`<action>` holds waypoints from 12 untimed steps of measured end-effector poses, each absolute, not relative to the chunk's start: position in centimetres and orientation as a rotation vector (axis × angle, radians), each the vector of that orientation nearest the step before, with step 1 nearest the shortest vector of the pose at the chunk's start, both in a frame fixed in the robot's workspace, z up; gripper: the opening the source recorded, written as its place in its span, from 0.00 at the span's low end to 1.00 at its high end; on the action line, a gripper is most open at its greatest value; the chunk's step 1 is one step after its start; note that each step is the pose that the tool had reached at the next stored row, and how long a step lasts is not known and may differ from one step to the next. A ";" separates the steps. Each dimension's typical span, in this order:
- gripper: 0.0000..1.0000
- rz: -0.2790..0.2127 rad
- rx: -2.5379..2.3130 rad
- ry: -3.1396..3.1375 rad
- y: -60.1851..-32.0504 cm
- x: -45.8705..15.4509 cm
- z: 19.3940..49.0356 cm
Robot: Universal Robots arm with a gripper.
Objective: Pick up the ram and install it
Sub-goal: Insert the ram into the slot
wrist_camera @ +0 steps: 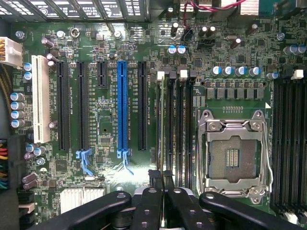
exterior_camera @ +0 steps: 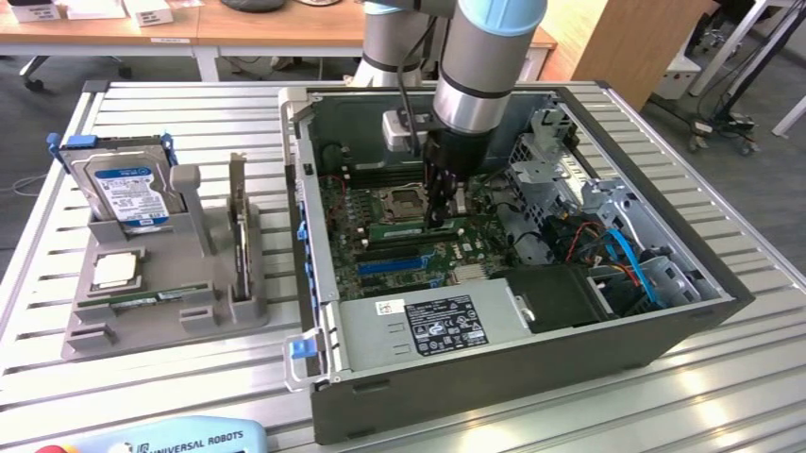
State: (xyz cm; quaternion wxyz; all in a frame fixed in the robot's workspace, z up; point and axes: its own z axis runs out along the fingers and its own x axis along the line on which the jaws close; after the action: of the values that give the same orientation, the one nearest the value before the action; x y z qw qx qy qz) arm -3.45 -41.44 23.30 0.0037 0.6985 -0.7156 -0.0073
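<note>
One arm with one gripper [exterior_camera: 440, 219] is hanging inside one open computer case [exterior_camera: 504, 382] in the middle of the exterior view. In the exterior view's lower left, one grey holder [exterior_camera: 164, 326] is carrying one blue-labelled hard drive [exterior_camera: 130, 189] and one square silver processor chip [exterior_camera: 113, 272]. It is also carrying one ram [exterior_camera: 158, 300] that I can count for certain. A thin slab [exterior_camera: 238, 226] is standing on edge there too, but it is too edge-on to name.

Inside the case, the motherboard [exterior_camera: 422, 257] is showing one processor socket [wrist_camera: 233, 155] and one blue expansion slot [wrist_camera: 123, 110]. Two banks of dark memory slots [wrist_camera: 178, 129] are flanking the socket. The gripper is hovering over the bank lying between the socket and the blue slot. The fingertips are showing below the arm's own body in the exterior view. A silver power supply [exterior_camera: 428, 326] is sitting in the case's near corner.

The fingers [wrist_camera: 154, 187] are sitting pressed together with only a hairline slit between them. I cannot tell whether anything thin is pinched there.

The ram in the holder is lying flat near its front edge, well apart from the gripper. It is looking long, narrow and green, with small dark chips.
</note>
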 end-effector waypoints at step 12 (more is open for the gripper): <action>0.11 -0.023 2.189 -2.243 -41.4 -3.5 23.1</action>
State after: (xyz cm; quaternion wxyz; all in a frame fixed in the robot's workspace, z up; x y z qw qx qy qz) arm -3.45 -41.42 23.14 0.0037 0.6985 -0.7156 -0.0072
